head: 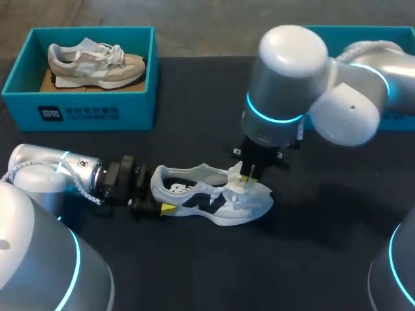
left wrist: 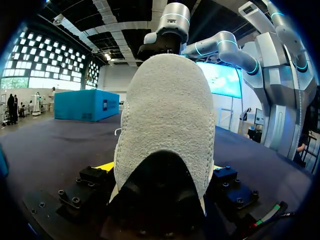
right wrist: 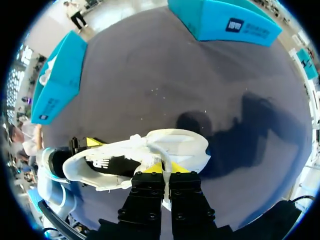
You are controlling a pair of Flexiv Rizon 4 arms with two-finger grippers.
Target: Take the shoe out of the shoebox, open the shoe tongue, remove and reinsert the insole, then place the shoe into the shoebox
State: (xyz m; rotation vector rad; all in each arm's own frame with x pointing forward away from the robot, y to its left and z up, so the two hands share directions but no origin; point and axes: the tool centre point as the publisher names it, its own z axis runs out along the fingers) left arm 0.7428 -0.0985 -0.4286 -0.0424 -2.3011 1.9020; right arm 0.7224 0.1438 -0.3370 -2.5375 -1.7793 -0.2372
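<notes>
A white sneaker (head: 214,197) with black side markings stands upright on the dark table, toe pointing right. My left gripper (head: 159,201) comes in low from the left. Its widely spread fingers press on both sides of the heel (left wrist: 167,125), which fills the gap in the left wrist view. My right gripper (head: 247,178) reaches down from above and is shut on the white tongue (right wrist: 159,159) at the laces. In the right wrist view its yellow fingertips (right wrist: 155,168) are pinched together on that fabric. A teal shoebox (head: 397,120) at the back right is mostly hidden behind my right arm.
Another teal shoebox (head: 78,107) stands at the back left and holds a beige sneaker (head: 97,65). Both boxes (right wrist: 225,20) (right wrist: 55,85) show ahead of the right gripper. Dark table surface (head: 311,259) lies in front of and to the right of the white sneaker.
</notes>
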